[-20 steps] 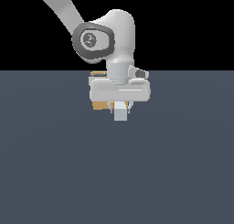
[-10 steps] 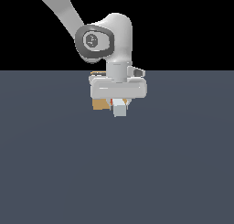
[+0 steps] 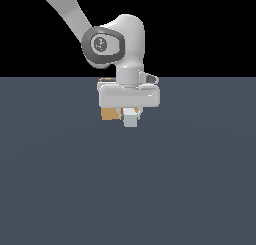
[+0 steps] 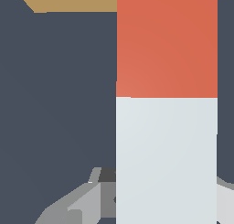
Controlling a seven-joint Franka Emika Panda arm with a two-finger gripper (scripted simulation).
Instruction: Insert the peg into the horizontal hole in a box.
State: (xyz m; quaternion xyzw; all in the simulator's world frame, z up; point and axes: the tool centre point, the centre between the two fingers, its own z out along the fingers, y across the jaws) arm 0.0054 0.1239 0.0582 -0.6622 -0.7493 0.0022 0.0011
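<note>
The hand (image 3: 130, 114) hangs low over the grey bench (image 3: 128, 189), clamped on the peg (image 3: 131, 120), whose pale end faces the exterior camera. Through the wrist camera, the peg's (image 4: 167, 127) red-orange section points toward the tan box (image 4: 73, 0). The box (image 3: 109, 113) sits just beside the hand, toward the exterior view's left, half hidden behind it.
</note>
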